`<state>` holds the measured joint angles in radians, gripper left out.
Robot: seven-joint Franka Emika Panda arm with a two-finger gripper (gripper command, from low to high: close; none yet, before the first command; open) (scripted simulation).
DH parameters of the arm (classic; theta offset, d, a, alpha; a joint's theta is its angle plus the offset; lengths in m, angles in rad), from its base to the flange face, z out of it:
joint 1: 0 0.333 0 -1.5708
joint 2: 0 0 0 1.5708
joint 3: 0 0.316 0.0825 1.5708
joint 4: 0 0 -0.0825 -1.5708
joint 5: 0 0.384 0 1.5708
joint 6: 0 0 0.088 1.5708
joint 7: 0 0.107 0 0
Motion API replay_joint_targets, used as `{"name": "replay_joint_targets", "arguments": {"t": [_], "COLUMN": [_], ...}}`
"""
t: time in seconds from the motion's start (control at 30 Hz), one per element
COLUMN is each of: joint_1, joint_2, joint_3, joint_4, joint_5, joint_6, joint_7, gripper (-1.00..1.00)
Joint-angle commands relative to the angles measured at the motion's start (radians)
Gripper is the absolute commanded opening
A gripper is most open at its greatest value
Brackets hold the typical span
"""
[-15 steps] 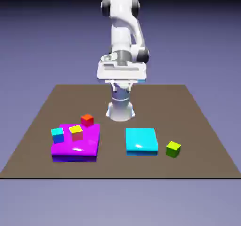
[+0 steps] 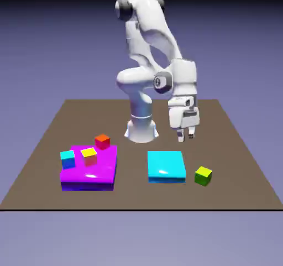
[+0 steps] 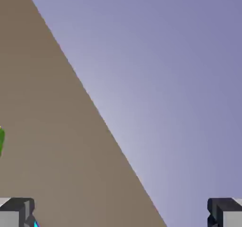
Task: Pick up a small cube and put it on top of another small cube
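Gripper of mine hangs open and empty right of centre in the exterior view, above the cyan slab; small cube sits lower right. Hand view: my fingertips spread wide, green sliver at left edge

Brown table: magenta slab, cyan slab, lime-green cube.

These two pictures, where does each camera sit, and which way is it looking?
Exterior view: fixed off the robot, looking down across the table at the whole arm, open gripper and blocks.
Hand view: mounted on the hand, looking along the gripper; only its tips show.
Shared: the table and the lime-green cube, a green sliver at the hand view's left edge.
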<state>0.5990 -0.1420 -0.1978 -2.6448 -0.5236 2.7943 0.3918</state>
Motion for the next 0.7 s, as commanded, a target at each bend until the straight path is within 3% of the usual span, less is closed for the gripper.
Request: {"name": "replay_joint_targets", "arguments": {"t": [0.0, 0.5, 0.67], "joint_1": [0.037, 0.580, 0.564], "joint_2": [0.026, 0.422, 0.534], "joint_3": [-0.012, -0.195, -0.217], "joint_4": [0.010, 0.163, 0.205], "joint_5": [-0.032, -0.517, -0.580], "joint_6": [-0.015, -0.240, -0.166], "joint_7": [-0.022, -0.345, -0.284], "gripper": [0.00, 0.00, 0.00]}}
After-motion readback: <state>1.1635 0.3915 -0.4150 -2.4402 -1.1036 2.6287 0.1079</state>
